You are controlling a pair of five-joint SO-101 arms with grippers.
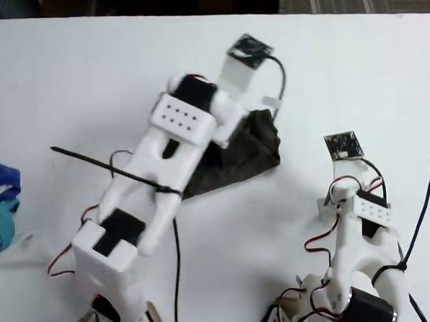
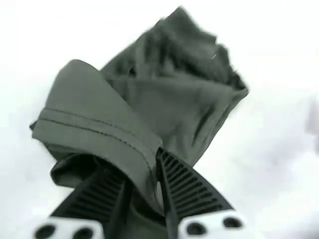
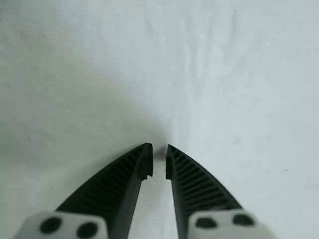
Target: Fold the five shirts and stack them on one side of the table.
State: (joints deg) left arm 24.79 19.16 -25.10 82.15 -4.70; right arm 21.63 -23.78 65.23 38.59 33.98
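**Left arm stretched out and gripping, right arm tucked in and empty**

My left arm (image 1: 155, 182) reaches far out over the desk (image 1: 88, 81) from its base at the near edge, angled toward the middle with the wrist pitched down. Its gripper (image 2: 142, 167) is clamped on a fold of the dark green shirt (image 2: 164, 99), with the hemmed cloth pinched between the black ribbed fingers (image 2: 192, 194). My right arm (image 1: 359, 229) sits folded close to its base, wrist pointing down at the desk. Its gripper (image 3: 158, 152) holds nothing, and its fingers (image 3: 122, 186) are drawn in until only a sliver of gap shows between the tips.
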